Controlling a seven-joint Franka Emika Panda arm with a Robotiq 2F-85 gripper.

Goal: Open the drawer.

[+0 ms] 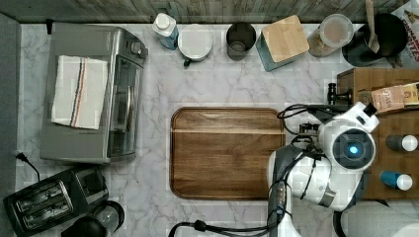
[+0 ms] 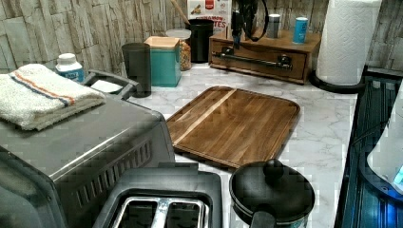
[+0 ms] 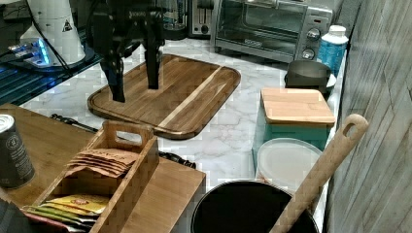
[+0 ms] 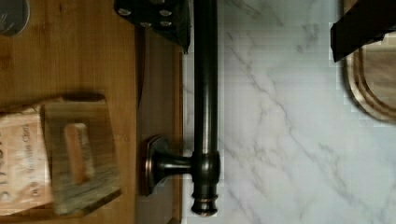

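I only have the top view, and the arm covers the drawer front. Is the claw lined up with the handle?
Observer: Yes. In the wrist view, the handle runs between the two fingers of the claw.
Operator: Is it gripping the bar?
Observer: No. The wrist view shows the fingers spread wide. One is over the drawer's top, the other is over the counter, and neither touches the bar.
Operator: Is the drawer out at all?
Observer: No. In the left view, the front of the drawer sits flush with its box, so it looks shut.
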